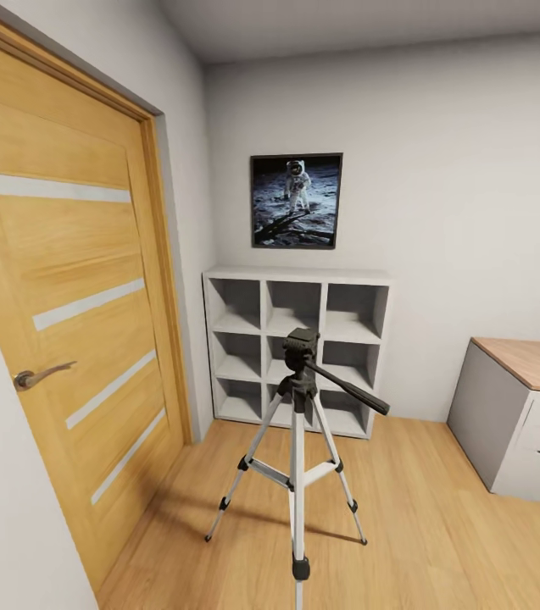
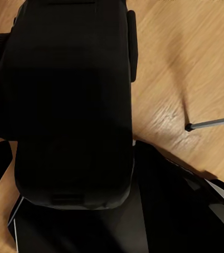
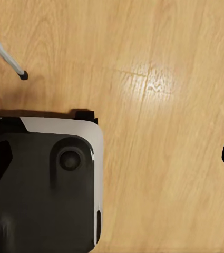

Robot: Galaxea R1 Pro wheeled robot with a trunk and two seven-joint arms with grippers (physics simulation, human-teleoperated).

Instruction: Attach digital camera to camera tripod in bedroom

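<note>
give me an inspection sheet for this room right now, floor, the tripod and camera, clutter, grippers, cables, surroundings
Surface: light wood plank floor, glare patch in the right wrist view.
Job's things: camera tripod upright on three spread legs, head bare, pan handle angled down toward the drawers. A large black blocky object sits close to the left wrist camera; cannot tell if it is the digital camera.
Clutter: nothing seen.
Grippers: left cannot tell; right cannot tell.
Cables: nothing seen.
Surroundings: wooden door closed, white cube shelf with empty compartments, astronaut picture, drawer unit with wood top.
</note>
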